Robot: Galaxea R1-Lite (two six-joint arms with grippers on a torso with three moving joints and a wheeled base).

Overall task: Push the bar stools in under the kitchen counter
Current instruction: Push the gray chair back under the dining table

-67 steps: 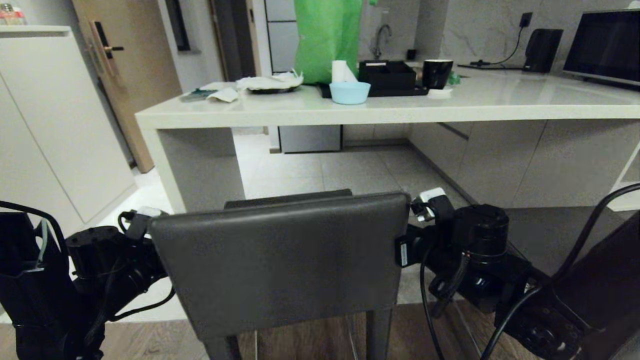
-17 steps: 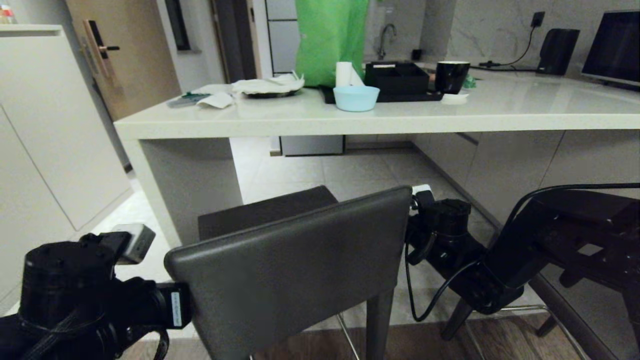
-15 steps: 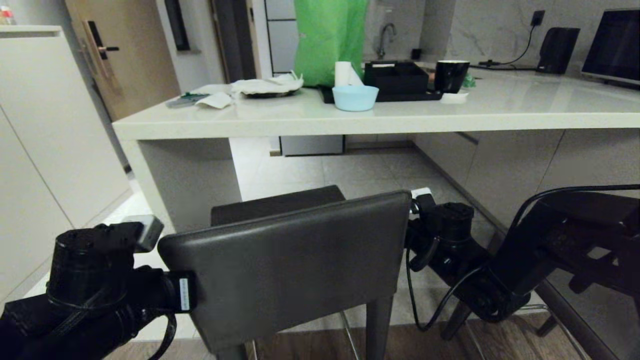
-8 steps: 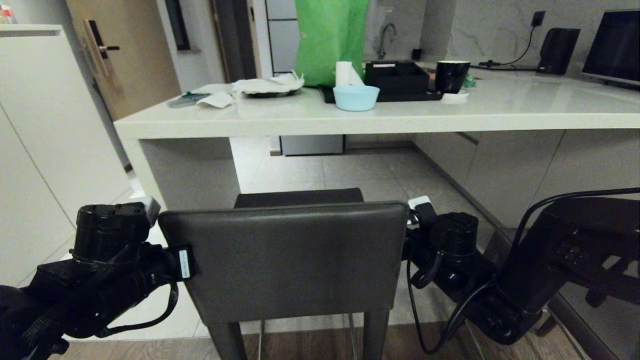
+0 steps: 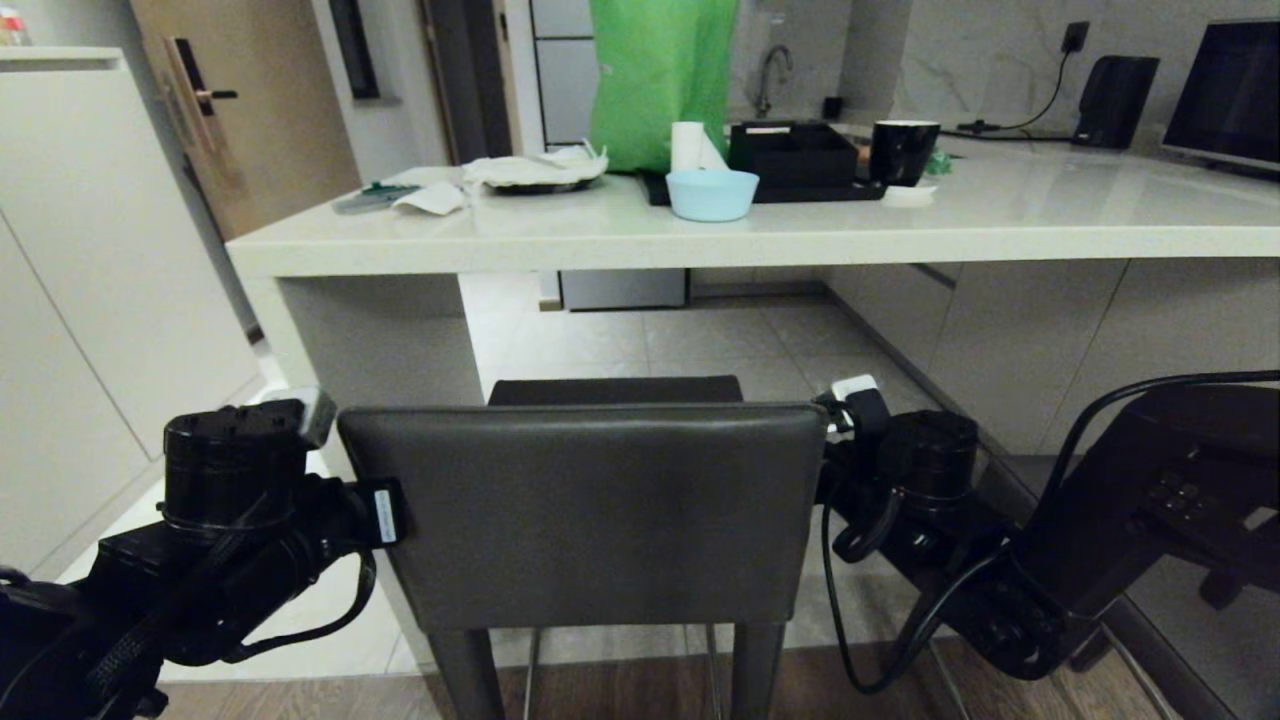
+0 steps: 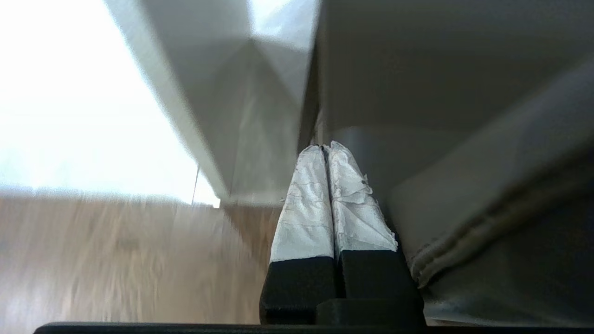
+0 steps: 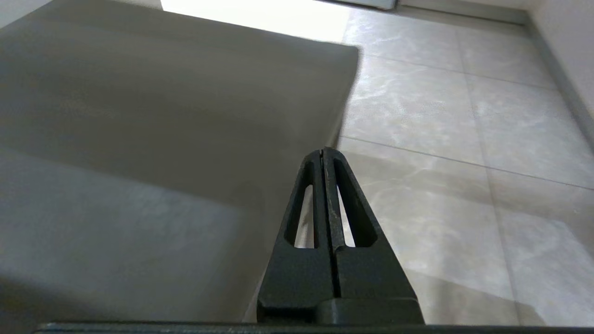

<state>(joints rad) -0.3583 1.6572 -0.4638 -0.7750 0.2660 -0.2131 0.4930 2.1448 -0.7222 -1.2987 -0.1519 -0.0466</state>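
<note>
A bar stool stands right before me, its dark grey backrest point(image 5: 590, 510) square to the kitchen counter point(image 5: 700, 240) and its seat point(image 5: 615, 390) just short of the counter's edge. My left gripper point(image 6: 324, 147) is shut with nothing held. It lies along the backrest's left side point(image 6: 464, 195), and the backrest hides it in the head view. My right gripper point(image 7: 323, 150) is shut too, lying against the right side beside the seat point(image 7: 162, 116). My right arm point(image 5: 1100, 500) covers most of a second stool, of which a dark leg point(image 5: 1216, 590) shows.
The counter's panel leg point(image 5: 380, 350) stands just ahead of the stool's left side. A tall white cabinet point(image 5: 90, 280) is at the left. On the counter are a light blue bowl point(image 5: 711, 194), a green bag point(image 5: 660, 80), a black tray point(image 5: 790, 160) and a black mug point(image 5: 903, 150).
The stool's backrest was skewed a second ago, its left end nearer me. My left arm has pushed forward and the backrest is now square to the counter. The right arm moved too.
</note>
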